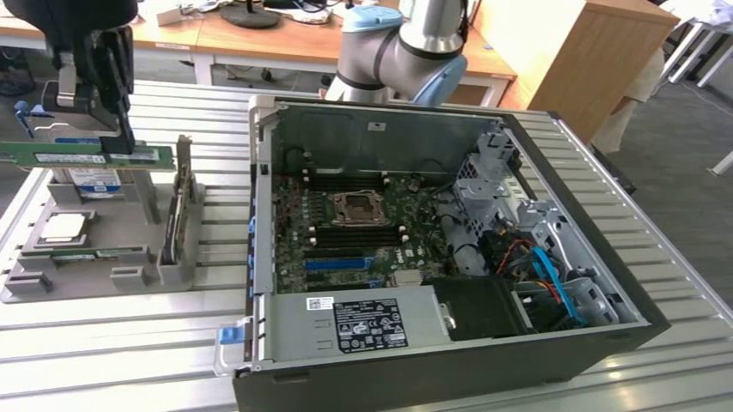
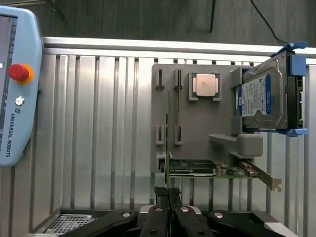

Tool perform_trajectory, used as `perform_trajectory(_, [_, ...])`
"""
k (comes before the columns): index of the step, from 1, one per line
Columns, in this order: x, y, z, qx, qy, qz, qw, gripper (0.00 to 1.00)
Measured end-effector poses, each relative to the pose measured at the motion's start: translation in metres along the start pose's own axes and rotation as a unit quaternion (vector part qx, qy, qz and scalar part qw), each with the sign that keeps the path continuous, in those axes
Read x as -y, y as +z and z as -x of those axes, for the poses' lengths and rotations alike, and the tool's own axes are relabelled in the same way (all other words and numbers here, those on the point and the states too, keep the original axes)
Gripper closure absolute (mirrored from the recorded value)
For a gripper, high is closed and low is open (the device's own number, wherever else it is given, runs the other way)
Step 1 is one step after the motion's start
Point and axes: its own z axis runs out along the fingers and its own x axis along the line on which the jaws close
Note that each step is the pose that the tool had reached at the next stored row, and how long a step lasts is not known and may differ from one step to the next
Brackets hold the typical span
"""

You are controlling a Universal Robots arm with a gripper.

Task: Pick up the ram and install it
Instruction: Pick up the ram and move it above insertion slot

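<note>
The ram, a long green stick, hangs level in the air above the grey parts holder at the exterior view's left. My gripper is shut on its upper edge to one side of its middle. In the wrist view the ram appears edge-on as a thin line running out from between the shut black fingers of my gripper. The open computer case lies to the exterior view's right, its motherboard facing up.
The holder carries a silver hard drive, a square processor chip and an upright expansion card. A teach pendant lies on the slatted metal table. The arm's base stands behind the case.
</note>
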Motion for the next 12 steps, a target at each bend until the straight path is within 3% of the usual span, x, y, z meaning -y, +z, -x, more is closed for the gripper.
perform_trajectory(12, [0.0226,-0.0009,-0.001,-0.0001,-0.001,0.0000,1.0000,0.88])
